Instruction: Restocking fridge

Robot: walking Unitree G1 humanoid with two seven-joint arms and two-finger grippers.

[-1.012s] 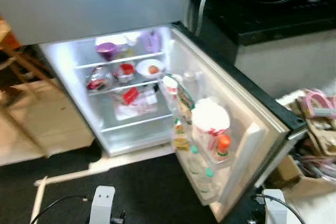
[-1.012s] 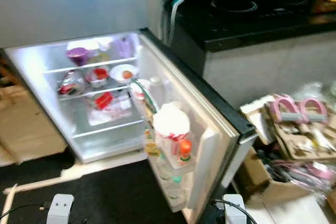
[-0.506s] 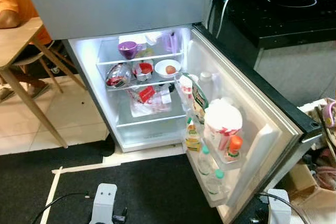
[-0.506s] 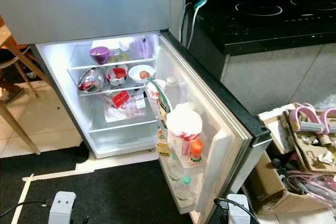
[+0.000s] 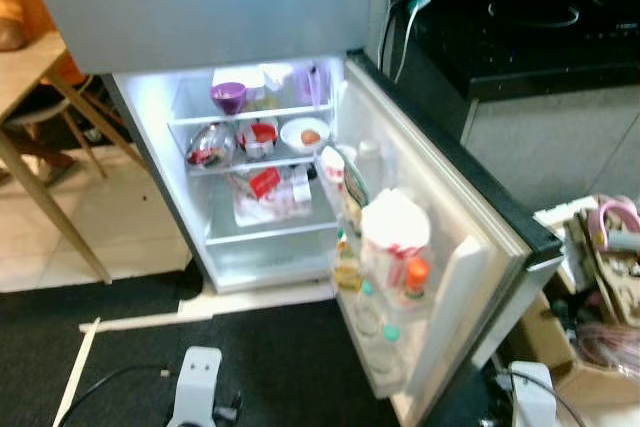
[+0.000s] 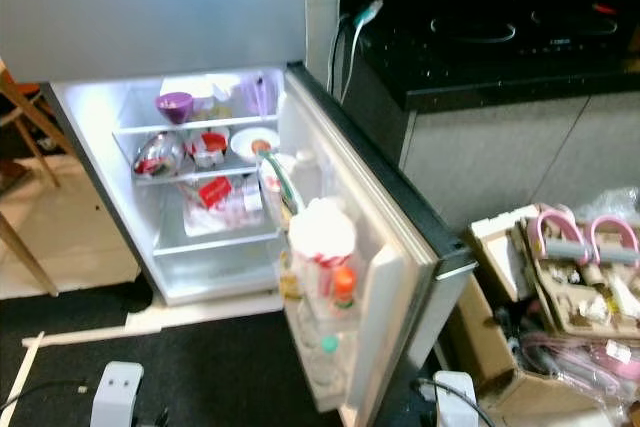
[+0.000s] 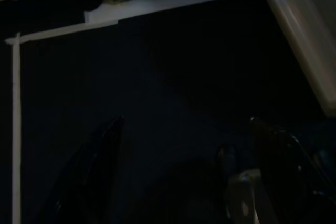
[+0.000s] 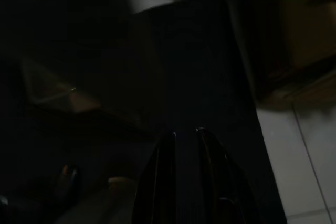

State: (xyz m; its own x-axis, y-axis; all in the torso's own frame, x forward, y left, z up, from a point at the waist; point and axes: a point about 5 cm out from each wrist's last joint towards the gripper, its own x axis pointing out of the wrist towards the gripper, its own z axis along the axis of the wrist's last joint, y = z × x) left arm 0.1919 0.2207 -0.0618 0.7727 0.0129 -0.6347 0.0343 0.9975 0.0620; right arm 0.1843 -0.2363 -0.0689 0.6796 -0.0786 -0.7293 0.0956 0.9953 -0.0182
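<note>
Dark floor mat (image 5: 280, 367), pale tiles (image 5: 60, 237), wooden table (image 5: 30, 77), black cooktop counter (image 5: 530, 37).

One fridge (image 5: 150, 17); one purple cup (image 5: 228, 97); one white bowl (image 5: 304, 134); one orange-capped bottle (image 5: 414, 279); two green-capped bottles (image 5: 384, 342).

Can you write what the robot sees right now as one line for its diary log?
fridge door: open | purple cup: top shelf | orange-capped bottle: door rack | left gripper: open, moving over dark mat | right gripper: moving

Purple cup (image 5: 228, 97), red-lidded tub (image 5: 263, 134), orange-capped bottle (image 5: 415, 277), black floor mat (image 5: 270, 367)
</note>
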